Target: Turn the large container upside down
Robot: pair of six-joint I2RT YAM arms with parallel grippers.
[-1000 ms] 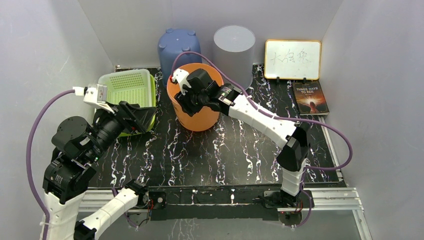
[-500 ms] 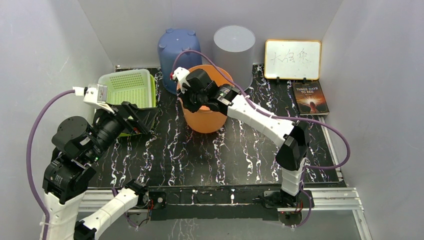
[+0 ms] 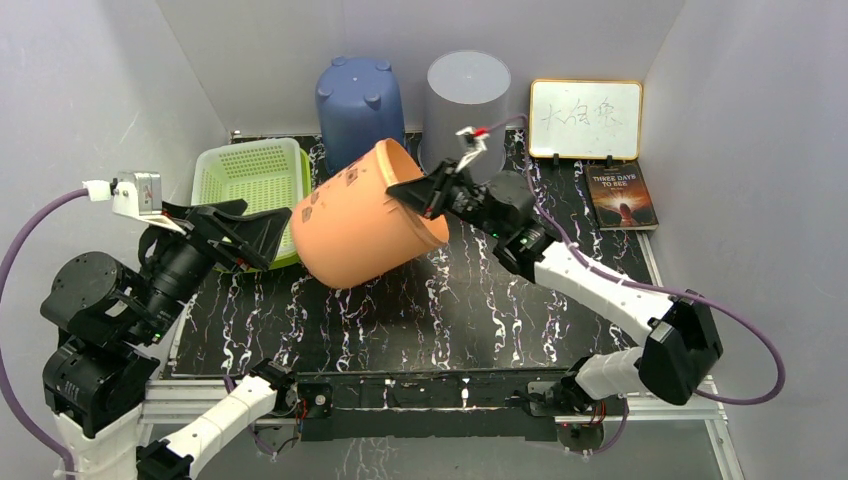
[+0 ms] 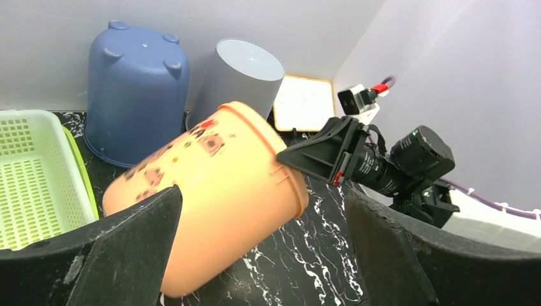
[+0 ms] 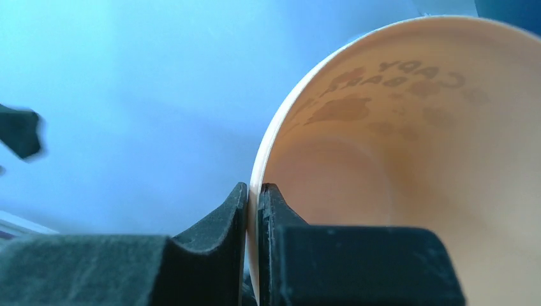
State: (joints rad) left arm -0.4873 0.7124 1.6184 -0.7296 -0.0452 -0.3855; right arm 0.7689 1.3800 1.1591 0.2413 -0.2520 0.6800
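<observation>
Noted large orange plastic bucket tipped sideways over black marbled tabletop. Pinched at rim by right gripper fingers; left gripper fingers spread wide, empty. Judged roughly half turned; full inversion and set-down outstanding.

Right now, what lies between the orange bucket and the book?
Top external view: the right tool, shut on the orange bucket's rim, and its wrist fill that stretch before the book.
</observation>
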